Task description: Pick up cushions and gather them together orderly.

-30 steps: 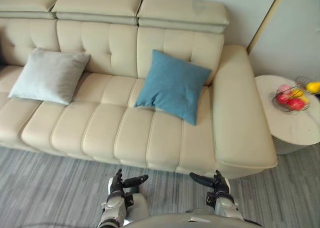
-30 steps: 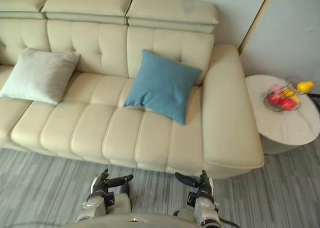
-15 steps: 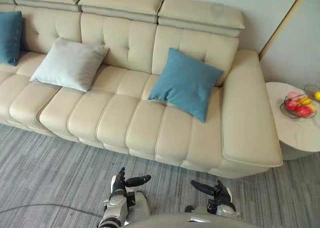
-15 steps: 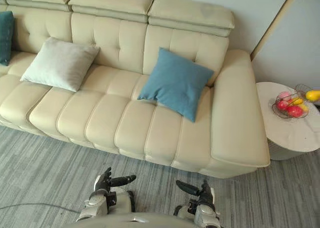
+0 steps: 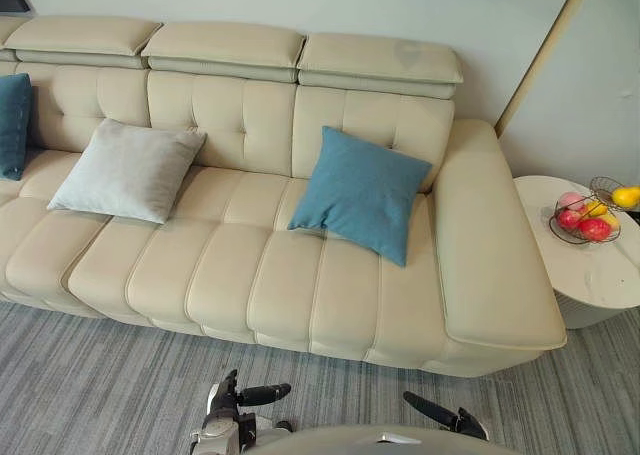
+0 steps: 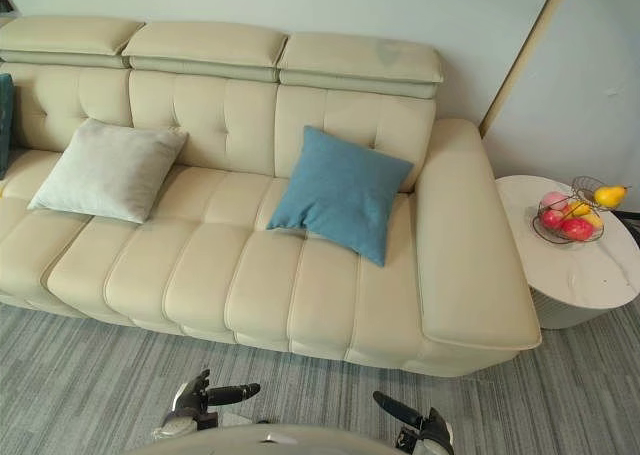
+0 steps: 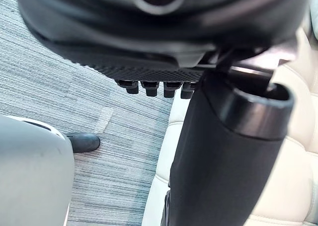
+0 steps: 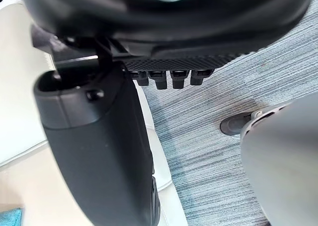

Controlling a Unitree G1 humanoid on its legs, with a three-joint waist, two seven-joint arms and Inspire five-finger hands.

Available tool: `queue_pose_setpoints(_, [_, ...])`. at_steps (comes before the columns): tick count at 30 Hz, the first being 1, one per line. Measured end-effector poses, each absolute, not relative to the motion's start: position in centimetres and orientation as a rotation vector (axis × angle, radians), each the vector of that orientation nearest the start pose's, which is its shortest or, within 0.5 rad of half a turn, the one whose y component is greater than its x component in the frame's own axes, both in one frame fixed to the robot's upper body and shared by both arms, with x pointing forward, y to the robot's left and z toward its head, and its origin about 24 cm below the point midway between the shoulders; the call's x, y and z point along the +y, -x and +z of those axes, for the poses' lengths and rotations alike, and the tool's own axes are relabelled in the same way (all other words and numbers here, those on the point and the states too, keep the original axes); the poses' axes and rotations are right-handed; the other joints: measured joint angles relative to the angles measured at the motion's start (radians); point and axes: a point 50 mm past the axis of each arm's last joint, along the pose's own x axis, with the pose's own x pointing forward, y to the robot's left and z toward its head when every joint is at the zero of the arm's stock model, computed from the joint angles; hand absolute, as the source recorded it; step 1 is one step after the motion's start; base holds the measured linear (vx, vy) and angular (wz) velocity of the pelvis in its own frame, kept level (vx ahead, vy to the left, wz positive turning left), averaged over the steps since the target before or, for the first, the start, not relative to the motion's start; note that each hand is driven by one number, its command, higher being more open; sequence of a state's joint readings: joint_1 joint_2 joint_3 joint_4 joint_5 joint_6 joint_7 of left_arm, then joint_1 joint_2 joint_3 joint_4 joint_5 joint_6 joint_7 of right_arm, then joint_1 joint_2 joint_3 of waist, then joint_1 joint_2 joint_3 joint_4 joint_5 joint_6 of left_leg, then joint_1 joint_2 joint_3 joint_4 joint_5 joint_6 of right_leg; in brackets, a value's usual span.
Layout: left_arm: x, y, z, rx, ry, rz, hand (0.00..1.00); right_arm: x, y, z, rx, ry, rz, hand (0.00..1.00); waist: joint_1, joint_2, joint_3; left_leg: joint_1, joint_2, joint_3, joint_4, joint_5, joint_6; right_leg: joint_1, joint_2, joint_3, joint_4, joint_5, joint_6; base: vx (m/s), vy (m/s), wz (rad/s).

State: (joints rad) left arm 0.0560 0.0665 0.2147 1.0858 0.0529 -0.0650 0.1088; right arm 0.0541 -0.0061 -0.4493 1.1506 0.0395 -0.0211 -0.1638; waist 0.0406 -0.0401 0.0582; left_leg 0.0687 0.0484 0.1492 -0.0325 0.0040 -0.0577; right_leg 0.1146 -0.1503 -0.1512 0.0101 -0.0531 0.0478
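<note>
Cream sofa (image 5: 200, 275) stands on grey carpet (image 5: 100, 375). Propped apart against its back are the blue cushion (image 5: 360, 193) at 12 o'clock, the grey cushion (image 5: 128, 170) at 10 and the teal cushion (image 5: 12, 125) at 9. The left hand (image 5: 230, 405) and right hand (image 5: 455, 420) hang at 6, fingers relaxed and empty, likely because the cushions are out of reach.

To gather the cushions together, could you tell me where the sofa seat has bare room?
Free: the seat between the grey cushion and the blue cushion, and the front strip of the sofa. Crowded: the left end, where the dark teal cushion stands near the grey one.
</note>
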Motion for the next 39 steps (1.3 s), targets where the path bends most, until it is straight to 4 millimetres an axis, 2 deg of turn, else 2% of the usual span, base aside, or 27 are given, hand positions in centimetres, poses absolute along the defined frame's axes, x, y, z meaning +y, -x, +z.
queue_pose_setpoints(11, [20.7, -9.8, -15.9, 1.072, -0.048, 0.308, 1.0, -20.4, -6.9, -16.9, 1.186, -0.167, -0.575, 1.0, 0.0, 0.001, 0.0, -0.001, 0.0, -0.001, -0.005, 0.003, 0.0, -0.002, 0.0, -0.002, -0.001, 0.0, 0.001, 0.0, 0.0, 0.0])
queue_pose_setpoints(17, [20.6, -9.5, -16.1, 1.086, 0.008, 0.326, 1.0, -20.4, -7.1, -16.9, 1.197, -0.144, -0.543, 1.0, -0.003, 0.014, 0.006, -0.002, 0.0, 0.004, -0.016, 0.008, -0.001, -0.01, -0.001, 0.001, -0.002, -0.002, 0.015, 0.0, 0.0, -0.01])
queue_pose_setpoints(19, [20.4, -9.5, -16.1, 1.087, 0.029, 0.328, 1.0, -20.6, -7.3, -16.8, 1.192, -0.126, -0.531, 1.0, -0.004, 0.022, 0.011, 0.002, 0.001, 0.011, -0.017, 0.008, -0.002, -0.01, 0.0, 0.011, -0.002, -0.002, 0.016, 0.0, 0.0, -0.1])
queue_pose_setpoints(25, [20.0, -9.5, -16.2, 1.093, 0.066, 0.347, 1.0, -20.3, -7.8, -16.7, 1.181, -0.111, -0.508, 1.0, -0.008, 0.026, 0.023, 0.031, 0.022, 0.07, -0.005, 0.0, -0.012, -0.014, 0.013, 0.063, 0.013, -0.001, 0.016, -0.03, -0.007, -0.3])
queue_pose_setpoints(27, [19.8, -10.1, -16.1, 1.08, 0.072, 0.344, 1.0, -19.9, -8.7, -16.5, 1.152, -0.093, -0.472, 1.0, -0.009, 0.023, 0.045, 0.002, 0.05, 0.105, 0.092, -0.047, -0.021, -0.048, 0.031, 0.123, 0.047, -0.001, 0.016, -0.08, -0.03, -0.67])
queue_pose_setpoints(28, [19.8, -10.3, -16.0, 1.075, 0.079, 0.35, 1.0, -19.7, -8.9, -16.4, 1.144, -0.087, -0.458, 1.0, -0.008, 0.019, 0.048, -0.022, 0.056, 0.099, 0.145, -0.06, -0.013, -0.067, 0.033, 0.148, 0.057, -0.001, 0.019, -0.08, -0.037, -0.73])
queue_pose_setpoints(29, [19.9, -10.4, -16.0, 1.072, 0.089, 0.357, 1.0, -19.5, -9.1, -16.4, 1.136, -0.084, -0.449, 1.0, -0.007, 0.016, 0.049, -0.046, 0.06, 0.081, 0.186, -0.069, 0.001, -0.088, 0.036, 0.175, 0.067, 0.001, 0.022, -0.13, -0.048, -1.08])
queue_pose_setpoints(30, [19.7, -10.4, -16.0, 1.073, 0.095, 0.357, 1.0, -19.3, -9.5, -16.2, 1.121, -0.073, -0.432, 1.0, -0.001, 0.017, 0.047, -0.091, 0.064, 0.005, 0.253, -0.102, 0.014, -0.135, 0.048, 0.243, 0.083, 0.008, 0.032, -0.1, -0.04, -1.21])
queue_pose_setpoints(31, [19.4, -10.4, -16.1, 1.074, 0.102, 0.353, 1.0, -19.6, -9.6, -16.2, 1.118, -0.059, -0.431, 1.0, -0.002, 0.03, 0.043, -0.106, 0.066, -0.053, 0.279, -0.139, 0.016, -0.158, 0.061, 0.278, 0.084, 0.012, 0.037, -0.11, 0.025, -1.68])
queue_pose_setpoints(32, [18.8, -10.5, -16.2, 1.073, 0.135, 0.36, 1.0, -20.2, -9.8, -16.0, 1.107, -0.034, -0.433, 1.0, -0.001, 0.062, 0.042, -0.108, 0.076, -0.112, 0.29, -0.212, 0.009, -0.192, 0.096, 0.339, 0.084, 0.025, 0.038, -0.07, 0.13, -1.71])
queue_pose_setpoints(33, [18.9, -10.6, -16.1, 1.071, 0.14, 0.367, 1.0, -20.2, -10.2, -15.8, 1.092, -0.025, -0.426, 1.0, 0.004, 0.063, 0.048, -0.102, 0.085, -0.06, 0.294, -0.235, -0.006, -0.215, 0.111, 0.399, 0.089, 0.038, 0.036, -0.08, 0.163, -1.52])
queue_pose_setpoints(34, [18.9, -10.6, -16.1, 1.07, 0.138, 0.369, 1.0, -20.2, -10.3, -15.8, 1.089, -0.025, -0.426, 1.0, 0.003, 0.065, 0.047, -0.1, 0.086, -0.045, 0.294, -0.238, -0.004, -0.219, 0.113, 0.411, 0.089, 0.044, 0.036, -0.08, 0.174, -1.37])
queue_pose_setpoints(35, [19.3, -10.7, -16.0, 1.065, 0.129, 0.373, 1.0, -20.1, -10.4, -15.8, 1.084, -0.023, -0.42, 1.0, 0.0, 0.051, 0.054, -0.099, 0.09, 0.013, 0.304, -0.249, -0.007, -0.243, 0.119, 0.455, 0.098, 0.066, 0.055, -0.06, 0.113, -1.21])
queue_pose_setpoints(37, [19.8, -11.0, -15.9, 1.055, 0.117, 0.378, 1.0, -19.5, -10.9, -15.7, 1.075, -0.012, -0.396, 1.0, 0.001, 0.028, 0.06, -0.088, 0.097, 0.125, 0.312, -0.255, -0.012, -0.308, 0.139, 0.506, 0.12, 0.1, 0.061, -0.04, 0.095, -1.72])
queue_pose_setpoints(39, [20.0, -11.0, -15.9, 1.055, 0.11, 0.382, 1.0, -19.1, -11.8, -15.5, 1.054, -0.01, -0.379, 1.0, 0.005, 0.024, 0.063, -0.088, 0.108, 0.231, 0.312, -0.252, -0.015, -0.37, 0.156, 0.485, 0.125, 0.144, 0.051, 0.0, 0.028, -1.73])
